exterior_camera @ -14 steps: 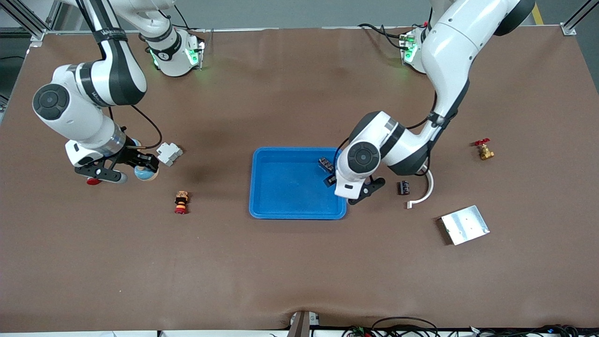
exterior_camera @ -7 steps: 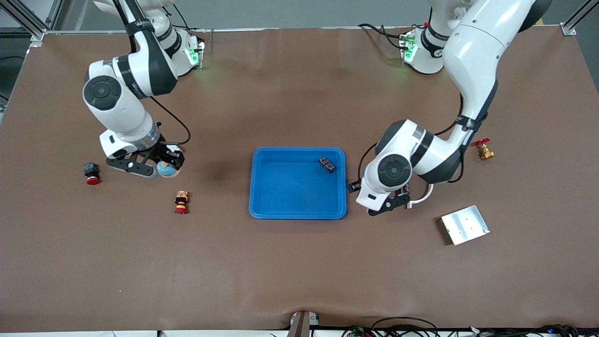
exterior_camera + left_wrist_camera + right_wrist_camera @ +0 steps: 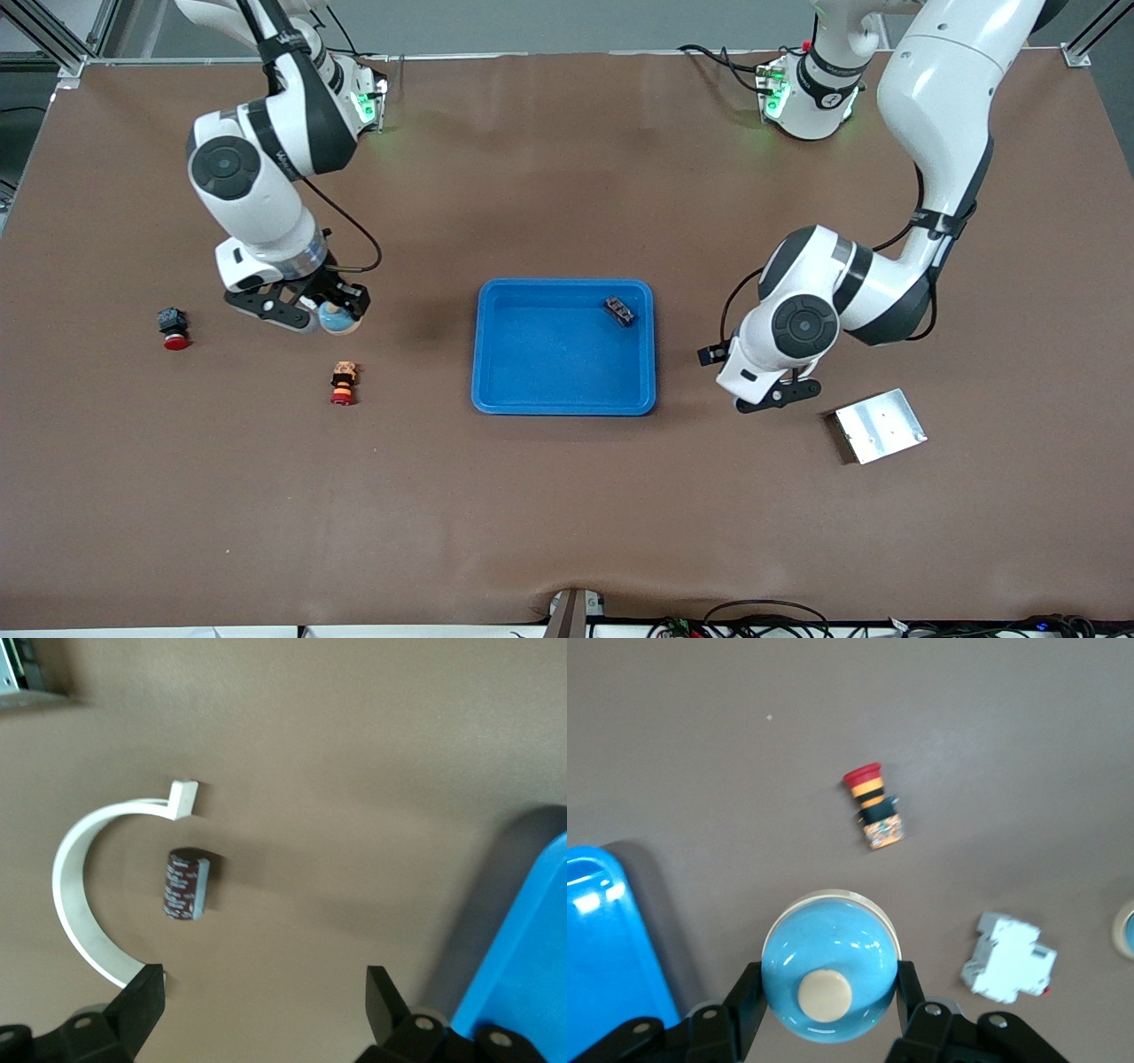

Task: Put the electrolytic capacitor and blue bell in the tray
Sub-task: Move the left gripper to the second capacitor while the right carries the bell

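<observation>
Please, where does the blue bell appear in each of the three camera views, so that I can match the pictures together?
Front view: the blue bell is held in the right gripper, above the table toward the right arm's end.
Left wrist view: not in it.
Right wrist view: the bell fills the space between the fingers.
Shared landmark: the blue tray, whose edge shows in both wrist views.

Bare table lies between the blue bell [image 3: 339, 317] and the tray [image 3: 563, 400]; only a small dark part [image 3: 619, 310] occupies the tray.
</observation>
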Tool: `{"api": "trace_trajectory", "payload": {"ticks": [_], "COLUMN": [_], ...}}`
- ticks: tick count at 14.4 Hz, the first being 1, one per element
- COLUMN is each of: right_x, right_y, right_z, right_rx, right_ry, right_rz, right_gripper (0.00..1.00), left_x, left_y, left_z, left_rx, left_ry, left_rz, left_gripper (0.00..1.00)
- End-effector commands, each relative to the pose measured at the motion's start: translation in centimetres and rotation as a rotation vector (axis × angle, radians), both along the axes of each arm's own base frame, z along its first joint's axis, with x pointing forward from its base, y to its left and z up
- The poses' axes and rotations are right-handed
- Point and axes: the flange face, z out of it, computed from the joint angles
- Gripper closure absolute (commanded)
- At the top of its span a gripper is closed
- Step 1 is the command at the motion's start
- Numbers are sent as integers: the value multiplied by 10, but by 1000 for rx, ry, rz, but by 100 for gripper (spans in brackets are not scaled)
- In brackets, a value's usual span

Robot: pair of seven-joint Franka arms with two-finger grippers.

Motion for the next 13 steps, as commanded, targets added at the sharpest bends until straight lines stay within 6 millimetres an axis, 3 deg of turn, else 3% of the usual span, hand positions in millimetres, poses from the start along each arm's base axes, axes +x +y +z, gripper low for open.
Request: {"api": "trace_trajectory", "payload": {"ticks": [1,6,9,13], "right_x": [-10,-23,-30,-27], "right_y": [37,98,117,147], "right_z": [-8,-30,-35,-49], "right_rx": [2,16,28,32], "right_ry": [-8,-4,-14,-4], "right_rz": [-38,-110,-132,-184], "right_gripper": [100,100,100,100], "left_x": [-29,-56,-59,-50], "left_y": [14,30,48,76], "left_z": [-9,-42,-51,-55], "left_rx": [12,29,5,-17], "left_ry": [-81,-122,-161,-171], "left_rz": [-66,-135,-146,-157], "left_gripper": [0,0,0,0]}}
